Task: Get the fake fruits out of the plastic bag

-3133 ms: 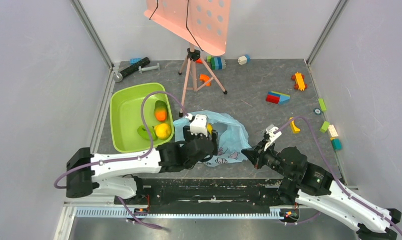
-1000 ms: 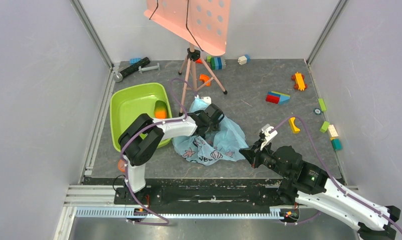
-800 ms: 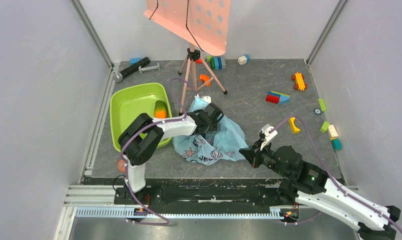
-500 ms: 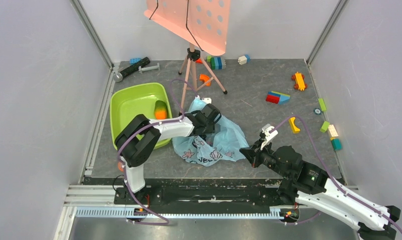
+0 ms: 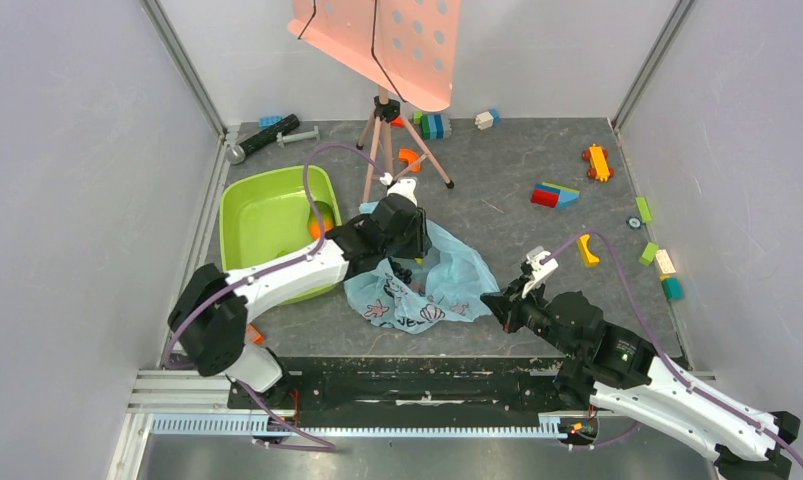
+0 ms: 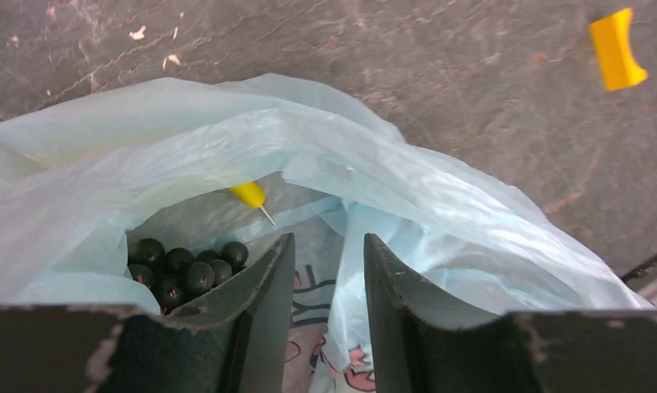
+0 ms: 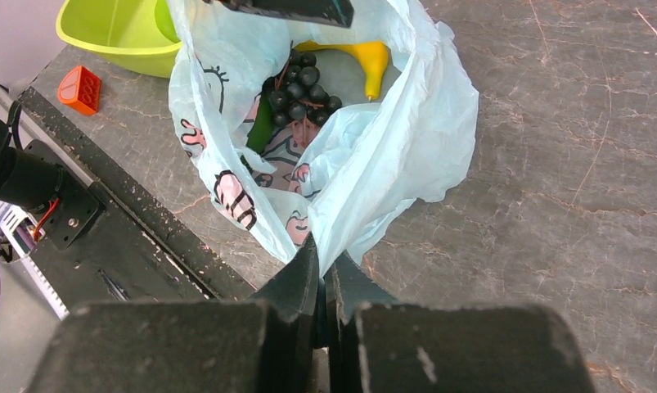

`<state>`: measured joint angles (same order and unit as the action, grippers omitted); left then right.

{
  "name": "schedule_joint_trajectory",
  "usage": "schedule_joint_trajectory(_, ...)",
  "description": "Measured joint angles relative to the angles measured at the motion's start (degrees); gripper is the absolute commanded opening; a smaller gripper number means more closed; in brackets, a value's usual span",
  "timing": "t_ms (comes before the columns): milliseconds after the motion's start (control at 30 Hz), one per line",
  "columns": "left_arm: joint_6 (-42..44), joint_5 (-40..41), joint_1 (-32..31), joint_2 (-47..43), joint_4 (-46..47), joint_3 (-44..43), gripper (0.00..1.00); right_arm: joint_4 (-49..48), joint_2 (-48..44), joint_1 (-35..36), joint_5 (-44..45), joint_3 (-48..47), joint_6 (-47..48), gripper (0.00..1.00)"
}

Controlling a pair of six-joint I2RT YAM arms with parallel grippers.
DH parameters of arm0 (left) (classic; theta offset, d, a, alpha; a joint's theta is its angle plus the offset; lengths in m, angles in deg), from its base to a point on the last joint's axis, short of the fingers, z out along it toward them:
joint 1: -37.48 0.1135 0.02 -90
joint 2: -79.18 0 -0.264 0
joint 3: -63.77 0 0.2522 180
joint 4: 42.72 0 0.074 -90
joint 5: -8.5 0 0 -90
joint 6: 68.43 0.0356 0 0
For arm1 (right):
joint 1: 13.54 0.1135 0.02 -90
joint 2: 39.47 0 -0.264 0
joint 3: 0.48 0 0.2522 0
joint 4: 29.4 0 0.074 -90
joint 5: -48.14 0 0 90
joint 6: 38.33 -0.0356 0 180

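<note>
The plastic bag (image 5: 432, 290) lies crumpled on the tabletop (image 5: 517, 170) toward the near edge, just right of the lime-green tub (image 5: 257, 215), with its mouth gaping upward across the middle. The right fingers (image 7: 321, 274) are clamped shut on a fold of the bag's near right rim. That pinch reads as an anchor: it draws the thin film taut so the opening gapes and the bag cannot slide when something is lifted out. The left fingers (image 6: 277, 266) hang at the mouth, parted a modest way and holding nothing, aimed down into the opening.

Inside, the right wrist view shows a yellow banana (image 7: 366, 57), a bunch of dark grapes (image 7: 302, 90) and a green fruit (image 7: 262, 127) (past the left fingers only the banana's tip and the grapes show). An orange fruit (image 5: 316, 228) sits in the tub, half hidden by the left arm. The next reach is probably for the grapes or banana, with loose film the likely nuisance.
</note>
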<state>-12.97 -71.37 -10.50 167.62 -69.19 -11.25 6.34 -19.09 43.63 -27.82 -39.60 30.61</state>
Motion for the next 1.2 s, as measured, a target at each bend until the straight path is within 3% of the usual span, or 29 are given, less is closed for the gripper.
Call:
schedule_joint_trajectory(100,0.66,-1.36,-0.11,-3.08,-0.28,0.39,0.43,0.0,0.28,0.0,0.07,0.0,-0.2,0.0)
schedule_joint_trajectory(267,1.38,-3.1,-0.15,-6.78,-0.87,1.11,0.53,0.02,0.48,0.0,0.13,0.0,-0.39,0.0)
schedule_joint_trajectory(433,1.38,-3.06,-0.15,-6.03,-0.72,1.27,0.55,-0.04,0.74,0.0,-0.17,0.0,-0.44,0.0)
schedule_joint_trajectory(667,1.27,-1.95,-2.16,-0.35,-0.42,3.37,0.47,-0.52,2.99,0.0,-2.58,0.0,-0.17,0.0)
schedule_joint_trajectory(833,0.76,2.93,-9.22,-1.7,-0.48,8.79,0.41,-0.55,3.67,0.0,-3.28,0.0,0.11,0.0)
schedule_joint_trajectory(1067,-6.97,10.84,-15.08,-15.5,-2.75,23.93,0.27,-0.55,3.3,0.0,-3.26,0.0,0.2,0.0)
schedule_joint_trajectory(1200,-10.27,16.28,-14.97,-28.3,-5.7,28.72,0.3,-0.66,3.02,0.0,-3.28,0.0,0.2,0.0)
